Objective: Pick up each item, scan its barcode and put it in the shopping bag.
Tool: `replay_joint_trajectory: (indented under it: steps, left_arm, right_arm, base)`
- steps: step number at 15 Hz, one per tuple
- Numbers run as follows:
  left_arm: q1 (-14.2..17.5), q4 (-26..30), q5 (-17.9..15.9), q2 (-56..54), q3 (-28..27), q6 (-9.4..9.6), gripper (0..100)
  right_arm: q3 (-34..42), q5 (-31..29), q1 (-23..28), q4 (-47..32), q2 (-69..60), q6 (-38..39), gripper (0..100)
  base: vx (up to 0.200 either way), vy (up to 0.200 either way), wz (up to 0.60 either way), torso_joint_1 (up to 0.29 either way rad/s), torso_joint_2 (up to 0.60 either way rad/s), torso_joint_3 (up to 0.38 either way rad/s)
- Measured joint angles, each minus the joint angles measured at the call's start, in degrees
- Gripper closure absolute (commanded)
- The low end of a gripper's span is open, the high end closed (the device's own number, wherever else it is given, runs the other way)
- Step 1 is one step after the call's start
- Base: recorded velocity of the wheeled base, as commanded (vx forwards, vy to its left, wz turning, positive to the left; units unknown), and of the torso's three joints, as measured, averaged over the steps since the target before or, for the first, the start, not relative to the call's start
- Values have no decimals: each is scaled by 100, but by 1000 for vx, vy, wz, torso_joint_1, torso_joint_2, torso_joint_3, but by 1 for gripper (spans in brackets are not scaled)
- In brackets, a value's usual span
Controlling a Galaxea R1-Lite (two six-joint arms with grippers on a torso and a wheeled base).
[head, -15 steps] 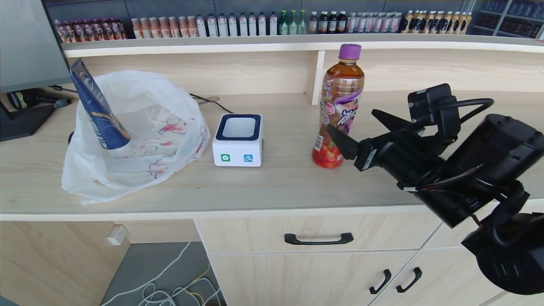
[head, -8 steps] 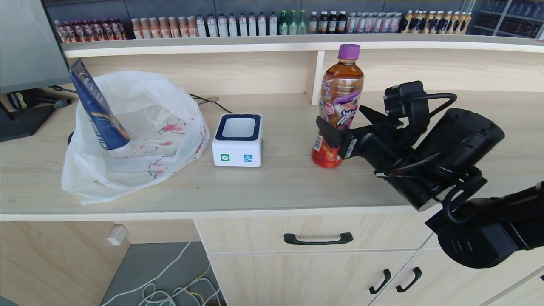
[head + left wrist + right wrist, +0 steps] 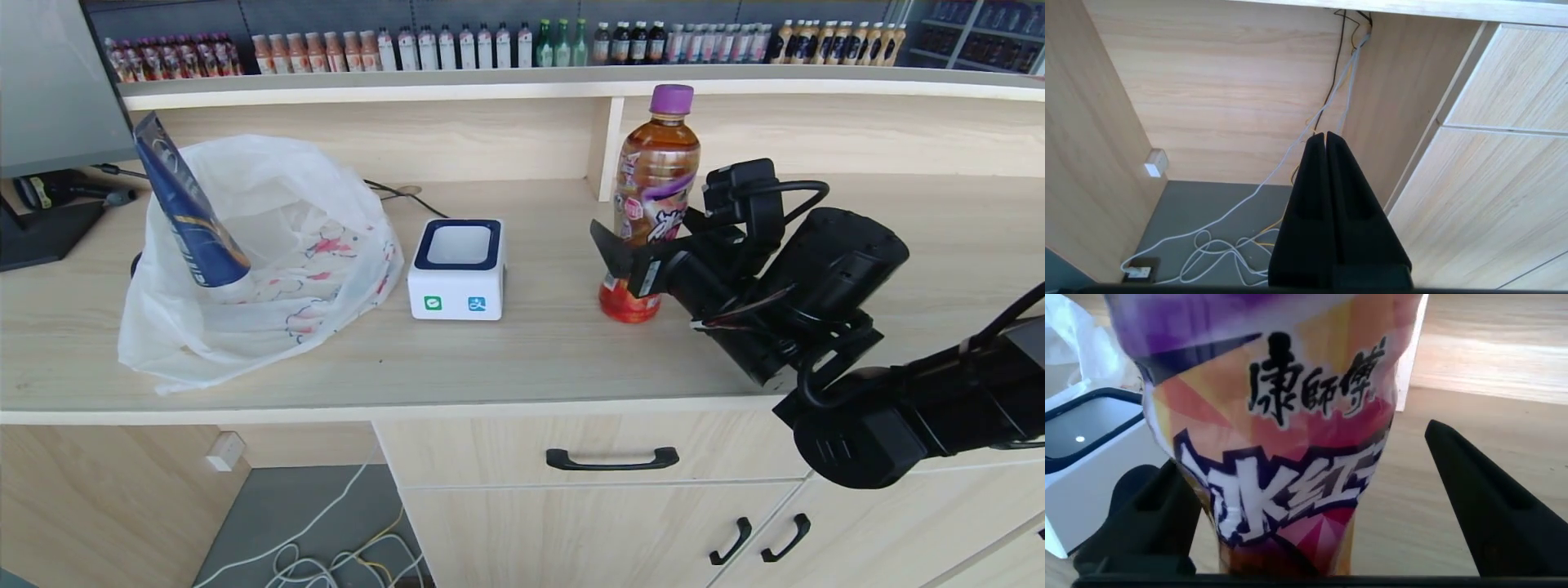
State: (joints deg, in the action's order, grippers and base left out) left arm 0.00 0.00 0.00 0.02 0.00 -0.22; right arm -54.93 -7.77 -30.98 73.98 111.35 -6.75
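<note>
Right pincer (image 3: 642,237) held apart astride one plastic bottle (image 3: 658,163); left pincer (image 3: 1326,200) pressed together; one crinkled bag (image 3: 277,245) recorded on bench (image 3: 531,351).

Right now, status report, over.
Right gripper open, straddling upright purple-capped orange plastic bottle. Left gripper shut, low by wooden cabinet. White box scanner between bottle and white plastic bag.

a shop checkout: behind the wooden bench (image 3: 522,359) runs a long shelf of drink bottles (image 3: 506,45). on the bench, a white payment scanner (image 3: 457,268) stands just right of a plastic shopping bag (image 3: 269,269).
</note>
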Motion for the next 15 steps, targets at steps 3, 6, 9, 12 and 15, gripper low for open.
replay_joint_trajectory:
  steps: [3, 6, 9, 12, 15]
  left_arm:
    - [0, 0, 0, 0, 0, 0, 100]
    - [0, 0, 0, 0, 0, -2, 100]
    - [-5, 0, 0, 0, 0, -2, 100]
    - [-5, 2, 0, 0, 0, 0, 100]
    - [0, 0, 0, 0, 0, -2, 100]
  right_arm:
    - [-33, 0, -2, 0, 23, 0, 0]
    - [-39, 2, -5, 0, 30, 0, 100]
    - [-9, -2, 2, 41, 26, 96, 100]
    - [35, 2, -17, 30, -18, 156, 100]
    - [83, 0, -11, 51, -84, 161, 100]
  base:
    - [0, 0, 0, 0, 0, 0]
    - [0, 0, 0, 0, 0, 0]
    - [0, 0, 0, 0, 0, 0]
    - [0, 0, 0, 0, 0, 0]
    - [0, 0, 0, 0, 0, 0]
